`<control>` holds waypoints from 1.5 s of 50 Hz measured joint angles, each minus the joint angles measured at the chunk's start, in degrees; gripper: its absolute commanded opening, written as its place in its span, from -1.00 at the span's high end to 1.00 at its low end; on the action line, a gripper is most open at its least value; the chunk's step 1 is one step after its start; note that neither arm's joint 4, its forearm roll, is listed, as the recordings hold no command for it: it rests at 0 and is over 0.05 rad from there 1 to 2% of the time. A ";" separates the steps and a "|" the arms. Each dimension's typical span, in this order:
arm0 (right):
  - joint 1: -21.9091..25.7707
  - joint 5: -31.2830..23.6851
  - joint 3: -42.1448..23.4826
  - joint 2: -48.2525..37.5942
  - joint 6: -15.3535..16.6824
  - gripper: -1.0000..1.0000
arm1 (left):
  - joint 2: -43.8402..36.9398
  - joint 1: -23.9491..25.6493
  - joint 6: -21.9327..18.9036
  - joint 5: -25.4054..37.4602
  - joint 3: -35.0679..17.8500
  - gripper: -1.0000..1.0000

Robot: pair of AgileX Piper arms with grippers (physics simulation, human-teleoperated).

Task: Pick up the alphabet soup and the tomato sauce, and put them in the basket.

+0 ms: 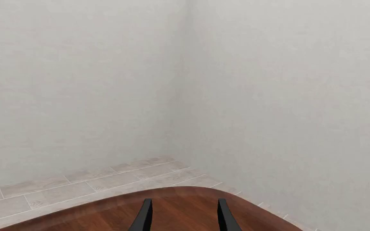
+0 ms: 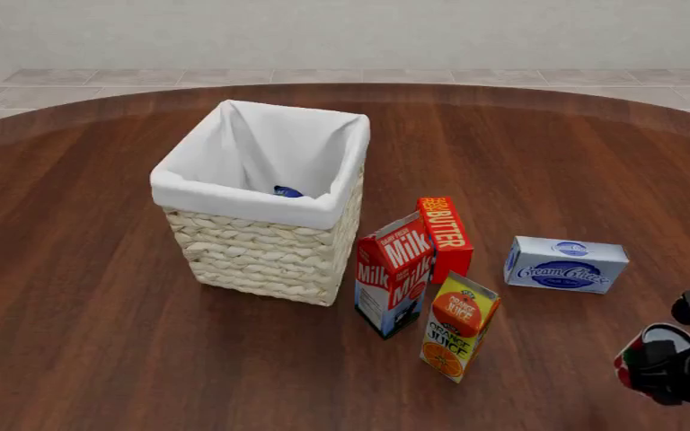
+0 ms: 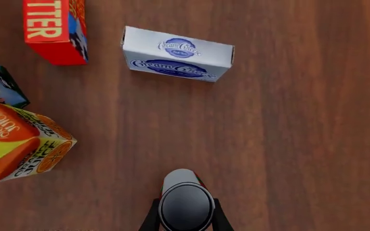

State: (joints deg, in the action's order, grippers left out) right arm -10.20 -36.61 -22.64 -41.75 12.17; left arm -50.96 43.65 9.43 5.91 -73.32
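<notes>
The cream wicker basket (image 2: 261,256) with its white liner stands left of the table's middle. Deep inside it a bit of blue shows, the alphabet soup (image 2: 287,191); the liner hides most of it. At the near right corner my right gripper (image 2: 663,364) is shut on the tomato sauce (image 2: 635,352), a small red, green and white can. From the right wrist view the can's round top (image 3: 185,204) sits between the two fingers (image 3: 151,219). My left gripper (image 1: 183,219) is open and holds nothing, pointing past the table's edge at a room corner; the front view does not show it.
Right of the basket stand a milk carton (image 2: 391,274), a butter box (image 2: 444,235) and an orange juice carton (image 2: 458,328). A cream cheese box (image 2: 564,264) lies flat beyond my right gripper, also in the right wrist view as the cream cheese box (image 3: 177,54).
</notes>
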 measured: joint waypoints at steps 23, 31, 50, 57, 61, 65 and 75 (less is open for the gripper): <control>4.06 -4.91 -5.65 2.33 -1.83 1.00 | 0.00 0.00 0.00 0.00 0.00 -1.00; 5.29 -6.01 -7.70 2.50 -2.09 1.00 | 0.00 0.00 0.00 0.00 0.00 -1.00; 9.33 -7.47 -14.72 0.42 -1.98 1.00 | 0.00 0.00 0.00 0.00 0.00 -1.00; 10.76 -8.21 -18.13 -0.60 -1.61 1.00 | 0.00 0.00 0.00 0.00 0.00 -1.00; 11.63 -8.46 -20.17 -1.28 -1.47 1.00 | 0.00 0.00 0.00 0.00 0.00 -1.00; 12.73 -8.39 -22.15 -2.26 -1.42 1.00 | 0.00 0.00 0.00 0.00 0.00 -1.00; 15.55 -7.53 -26.18 -5.08 -1.34 1.00 | 0.00 0.00 0.00 0.00 0.00 -1.00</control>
State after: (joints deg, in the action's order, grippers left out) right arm 5.35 -44.14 -48.82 -46.83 10.82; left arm -50.96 43.65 9.43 5.91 -73.32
